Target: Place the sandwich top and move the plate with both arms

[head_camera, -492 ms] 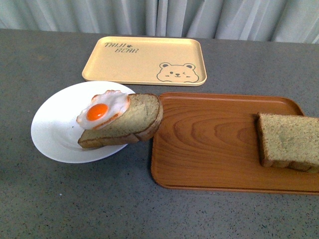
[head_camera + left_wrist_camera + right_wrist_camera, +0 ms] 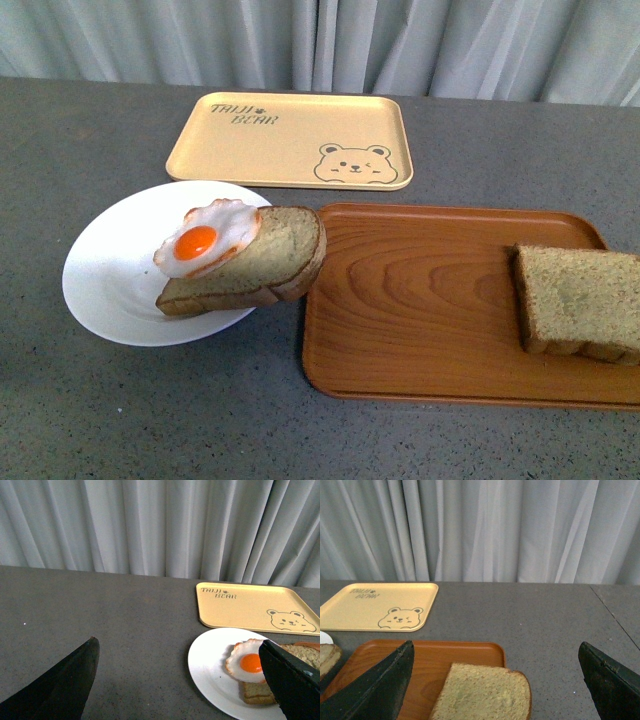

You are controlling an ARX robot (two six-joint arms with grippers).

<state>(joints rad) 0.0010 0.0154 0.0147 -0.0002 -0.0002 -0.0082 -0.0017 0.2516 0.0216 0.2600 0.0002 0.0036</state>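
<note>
Plate [image 2: 105,285]: plain white.
Egg [image 2: 205,238]: white, orange yolk.
Egg slice [image 2: 280,250]: tan-brown crumb, darker brown crust.
Sandwich top [image 2: 585,300]: olive-brown, finely flecked; crust darker.
Yellow tray [image 2: 290,130]: pale yellow, with a brown outline bear [image 2: 354,163] and brown lettering.
Wooden tray [image 2: 420,290]: orange-brown, curved grain lines.
Bench [image 2: 150,420]: dark grey, fine pale speckle.
Curtain [image 2: 300,40]: pale grey, vertical folds.
Left tool [image 2: 177,647] and right tool [image 2: 495,647]: black.

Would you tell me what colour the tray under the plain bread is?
The tray is reddish-brown with wood grain, clearest in the front view.
</note>
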